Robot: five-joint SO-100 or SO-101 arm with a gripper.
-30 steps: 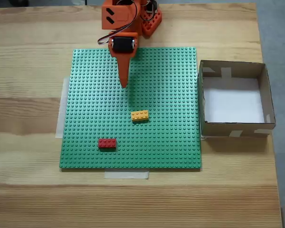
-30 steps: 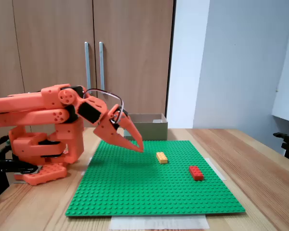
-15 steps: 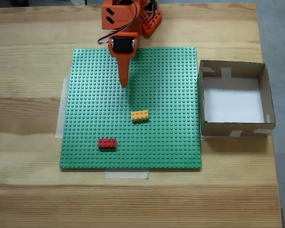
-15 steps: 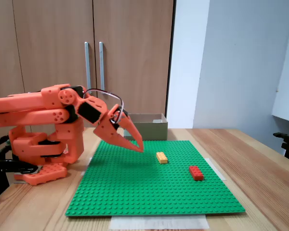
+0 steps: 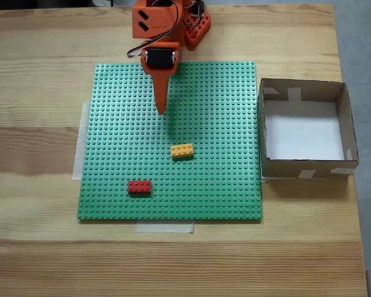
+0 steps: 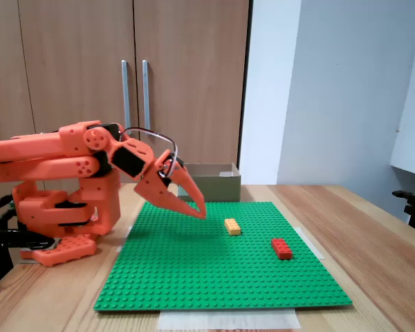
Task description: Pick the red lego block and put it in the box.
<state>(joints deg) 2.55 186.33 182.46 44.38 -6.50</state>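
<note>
Nearest the lower edge of a fixed view, the small red studded plastic lego block (image 5: pixel 139 186) lies on the green studded baseplate (image 5: pixel 216 105), long axis left-right. Further up, past the orange-yellow brick (image 5: pixel 182 150), the orange fingers (image 5: pixel 161 110) hang narrow and empty, the block well below-left; the brown cardboard box (image 5: pixel 349 127) sits right.

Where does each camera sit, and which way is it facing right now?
A fixed view: above the table, looking straight down; arm base at top, gripper pointing down-frame.
A fixed view: table height, side-on; folded arm at left, gripper above the green baseplate.
Both fixed views share the red lego block, orange-yellow brick and box.
</note>
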